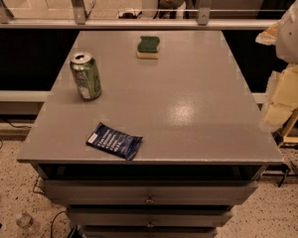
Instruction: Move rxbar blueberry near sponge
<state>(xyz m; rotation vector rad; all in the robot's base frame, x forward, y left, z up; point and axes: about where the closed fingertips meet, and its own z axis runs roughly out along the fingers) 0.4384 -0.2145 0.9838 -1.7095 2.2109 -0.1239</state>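
The rxbar blueberry (114, 140), a flat dark navy wrapper with white lettering, lies near the front left edge of the grey table (188, 98). The sponge (148, 47), green on top with a pale yellow base, sits at the far middle of the table. My gripper (280, 100) hangs off the table's right edge, below the white arm (294, 29). It is far from both the bar and the sponge and holds nothing that I can see.
A green soda can (86, 76) stands upright on the left side of the table, between the bar and the sponge. Drawers (149, 192) are below the table's front edge. A railing (139, 23) runs behind the table.
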